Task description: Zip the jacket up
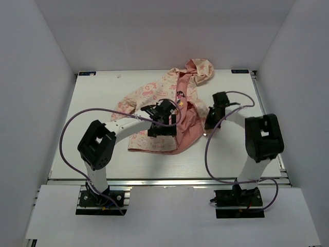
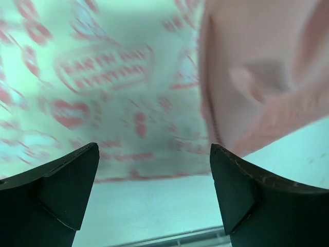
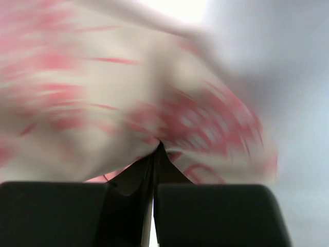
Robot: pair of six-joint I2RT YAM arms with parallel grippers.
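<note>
Left wrist view: left gripper (image 2: 154, 150) jaws spread wide, nothing between them, and the fingers (image 2: 61, 185) touch nothing I can see. It hangs over the jacket (image 2: 113, 77). Cream cloth with pink print lies under the gap, with plain salmon lining (image 2: 257, 62) to the right. A pink hem strip (image 2: 139, 176) runs across just past the fingertips, and bare table (image 2: 154, 206) shows nearer the lens.

Right wrist view (badly blurred): right gripper (image 3: 156, 154) jaws closed flat against each other. Printed cloth is bunched right at the tips and fills most of the frame, which reads as a pinch on the jacket. Which part of its edge is held, I cannot tell.

Top view: the jacket lies unzipped on the table, from the middle toward the far side. Its hood (image 1: 201, 69) is at the far edge, one sleeve (image 1: 131, 103) is stretched left, and the lining faces up on the right half. The left gripper sits over the printed half, just beside the lining. The right gripper is at the jacket's right border.

Surface: white, faintly grained, with a metal rail (image 1: 169, 181) along the near edge.

Room: plain pale walls (image 1: 154, 31) on the left, far and right sides.

Count:
- one jacket
- one table
- two arms (image 1: 97, 146)
- two grippers
- two purple cables (image 1: 61, 146) (one looping off each arm)
- three walls
</note>
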